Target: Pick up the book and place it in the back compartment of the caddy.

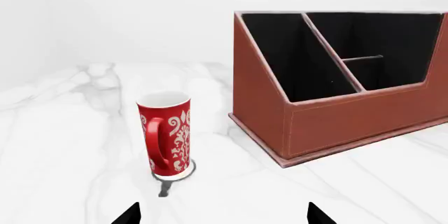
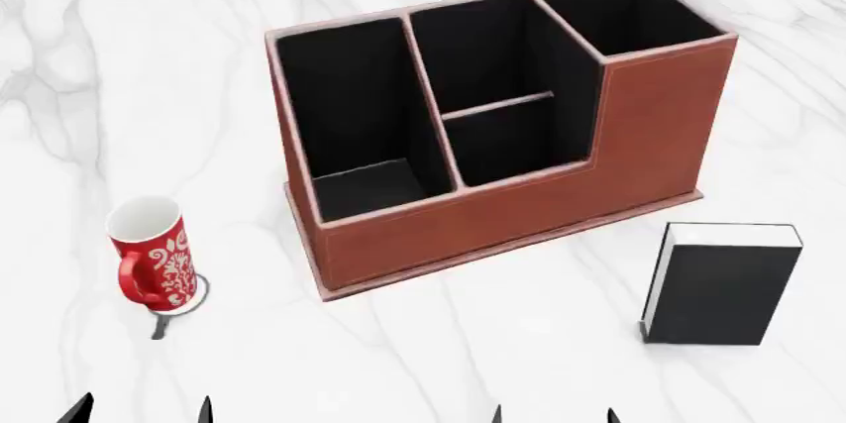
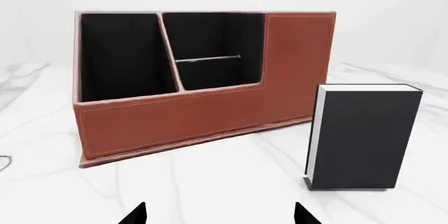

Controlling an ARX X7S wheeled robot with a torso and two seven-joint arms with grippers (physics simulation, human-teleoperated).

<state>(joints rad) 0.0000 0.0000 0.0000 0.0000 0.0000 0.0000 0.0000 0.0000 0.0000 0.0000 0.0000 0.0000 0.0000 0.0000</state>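
Caddy [image 2: 529, 210]: you're seeing all four pockets standing empty; the back compartment [image 2: 482, 56] lies beyond the thin divider.
Book [image 2: 720, 284]: standing upright on the marble, just beyond your right gripper [image 3: 219, 214], beside the caddy.
Left gripper [image 1: 220, 214]: jaws spread wide, holding nothing.
Right gripper: likewise wide, empty.
Mug [image 1: 166, 135]: showing just ahead of the left jaws; the right wrist view misses it.

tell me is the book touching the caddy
Apart. The head view shows bare marble between the upright book and the caddy; the right wrist view shows the same gap.
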